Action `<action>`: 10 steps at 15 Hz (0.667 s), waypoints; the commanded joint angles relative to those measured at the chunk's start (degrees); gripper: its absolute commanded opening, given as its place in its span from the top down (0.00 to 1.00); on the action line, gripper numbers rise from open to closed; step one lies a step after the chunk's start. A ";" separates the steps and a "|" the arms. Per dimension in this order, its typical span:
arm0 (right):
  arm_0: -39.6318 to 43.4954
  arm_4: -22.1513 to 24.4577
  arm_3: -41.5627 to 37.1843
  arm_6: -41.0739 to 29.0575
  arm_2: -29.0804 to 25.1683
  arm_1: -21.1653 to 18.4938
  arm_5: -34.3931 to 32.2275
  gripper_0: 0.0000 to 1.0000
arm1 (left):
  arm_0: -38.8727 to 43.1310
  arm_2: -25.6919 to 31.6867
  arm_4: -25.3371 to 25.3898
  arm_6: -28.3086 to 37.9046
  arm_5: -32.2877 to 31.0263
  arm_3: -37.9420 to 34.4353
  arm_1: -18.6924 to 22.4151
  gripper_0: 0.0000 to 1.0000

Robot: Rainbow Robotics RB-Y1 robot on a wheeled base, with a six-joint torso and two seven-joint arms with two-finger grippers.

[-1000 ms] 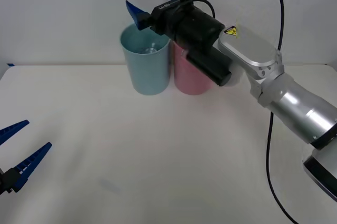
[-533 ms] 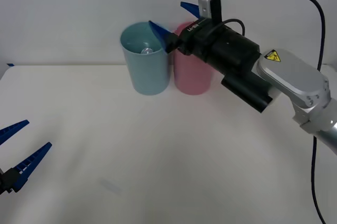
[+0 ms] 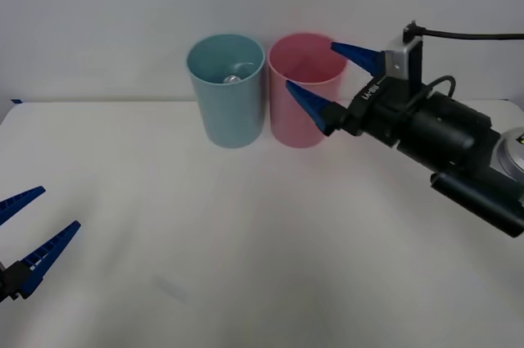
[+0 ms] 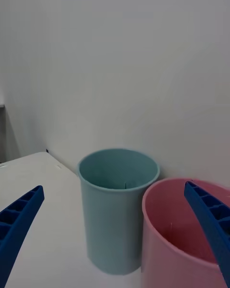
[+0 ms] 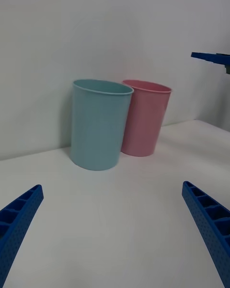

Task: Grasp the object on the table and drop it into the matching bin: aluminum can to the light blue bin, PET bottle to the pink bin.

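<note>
My left claw (image 3: 31, 237) is parked in the air at the near left corner of the table (image 3: 246, 266), fingers spread wide with nothing in them, well away from the action. Moving right, the light blue bin (image 3: 226, 90) stands upright at the back of the table, and down inside it I can just see the shiny top of the can (image 3: 232, 79), so I'd say the drop is done and it went in the right bin. Touching it, or as good as, on its right side is the pink bin (image 3: 301, 90), which looks empty from what I can see of the inside. Then there's my right claw (image 3: 334, 79), hanging in the air just beside the pink bin's right edge, fingers wide apart, holding nothing and pointing back toward the bins. So the can lies off to the left of my right claw, past the pink bin, deep in the blue one where I can't tell how it's lying. The right arm is way nearer to it than the left, not that it matters, since I reckon the only thing left is pulling that arm clear without clipping the pink rim.
</note>
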 commanded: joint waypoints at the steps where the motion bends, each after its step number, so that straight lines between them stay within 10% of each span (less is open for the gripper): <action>1: 5.89 -0.05 -0.89 1.24 -5.58 -0.45 -6.17 0.00 | 0.00 0.00 0.00 0.00 0.00 0.00 0.00 0.00; 10: 23.29 2.77 -0.80 6.61 -21.22 1.22 -22.96 0.00 | 0.00 0.00 0.00 0.00 0.00 0.00 0.00 0.00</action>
